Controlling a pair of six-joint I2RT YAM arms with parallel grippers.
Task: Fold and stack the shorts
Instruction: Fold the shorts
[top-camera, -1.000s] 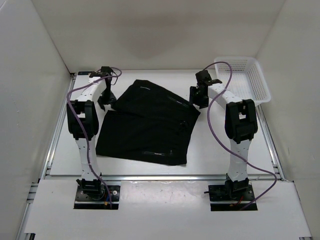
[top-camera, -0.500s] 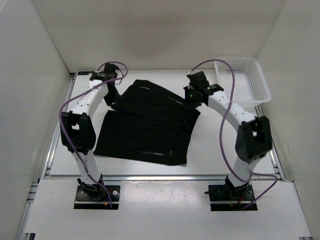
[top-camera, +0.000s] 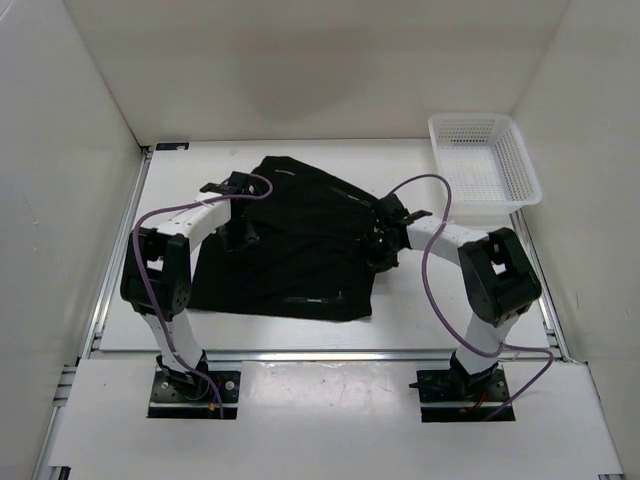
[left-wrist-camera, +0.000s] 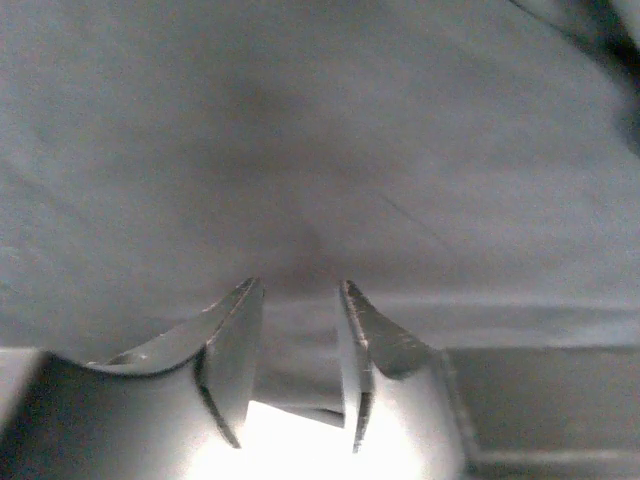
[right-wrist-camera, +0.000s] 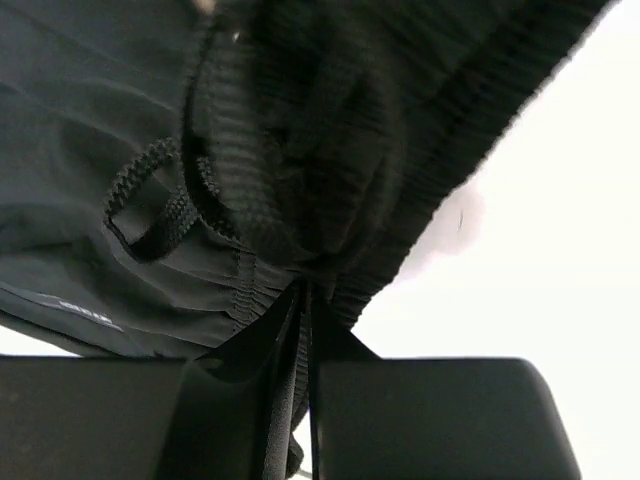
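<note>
1. The left gripper (left-wrist-camera: 298, 292) is open over the shorts (top-camera: 300, 255). Its two fingers (left-wrist-camera: 235, 345) stand partly apart, with no cloth held between them.
2. The right gripper (right-wrist-camera: 303, 300) is clamped nearly together on the ribbed waistband (right-wrist-camera: 400, 130) (the fabric bunches right at the tips). A braided drawstring (right-wrist-camera: 150, 205) loops just to the left of the pinch.
3. Seen from above, the left gripper sits low on the left part of the shorts and the right gripper sits at their right edge. Both arms (top-camera: 160, 270) are bent inward toward each other.
4. The shorts lie on the white table (top-camera: 425, 295), in the middle between the two arms. The far part is rumpled and drawn up to a peak. The near hem lies flat.
5. A white mesh basket (top-camera: 522, 165) stands at the far right corner, well apart from the shorts.
</note>
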